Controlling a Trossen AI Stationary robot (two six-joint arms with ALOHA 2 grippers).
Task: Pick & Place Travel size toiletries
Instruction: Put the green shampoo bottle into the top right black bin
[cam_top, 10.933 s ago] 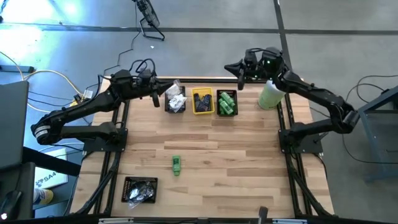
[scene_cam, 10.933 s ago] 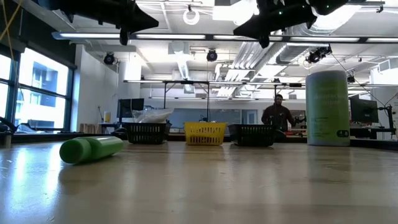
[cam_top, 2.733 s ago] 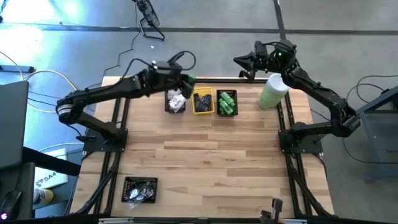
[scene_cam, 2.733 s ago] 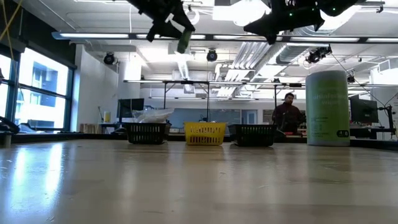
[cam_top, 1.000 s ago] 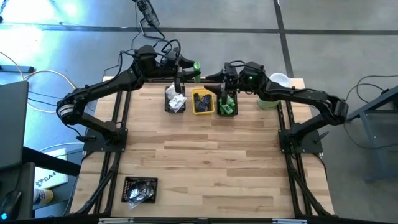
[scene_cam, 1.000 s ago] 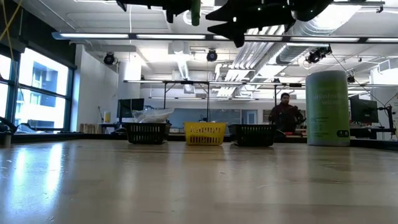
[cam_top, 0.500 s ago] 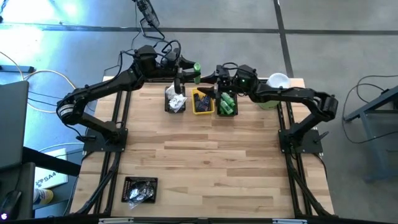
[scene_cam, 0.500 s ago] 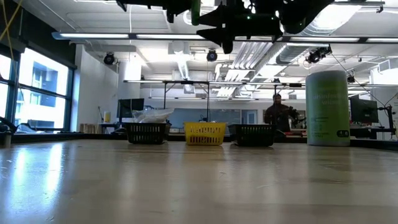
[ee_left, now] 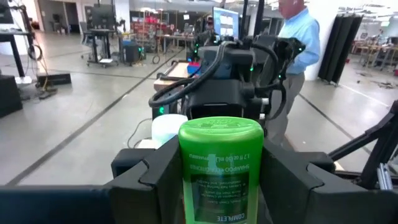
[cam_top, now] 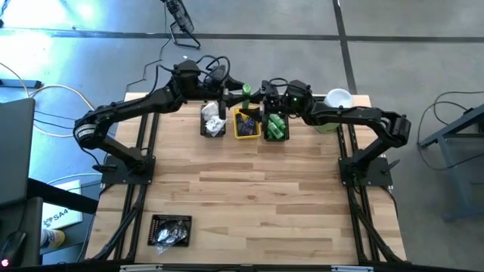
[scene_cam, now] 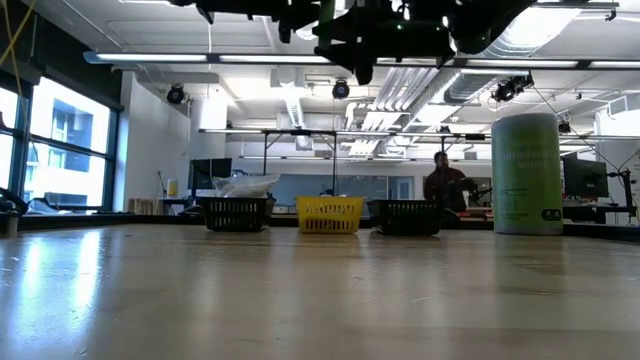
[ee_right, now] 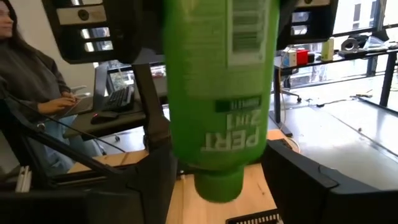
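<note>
Counting from the largest, one wooden table point(cam_top: 249, 196) carries one pale-green cylinder point(cam_top: 333, 106) just behind the right gripper point(cam_top: 259, 92), then four small bins. Three stand in a row right below the two grippers: a black bin point(cam_top: 213, 121) of white packets, a yellow bin point(cam_top: 246, 125), and a black bin of green bottles point(cam_top: 275, 126). A fourth, a black tray point(cam_top: 171, 230), sits well apart at the near edge. One green bottle point(ee_left: 221, 168) is clenched in the left gripper point(cam_top: 240, 91), held up in the air (its label reads upside down to the right wrist camera). The right gripper's fingers point(ee_right: 311, 180) stand spread on either side of that bottle, not pressing it
</note>
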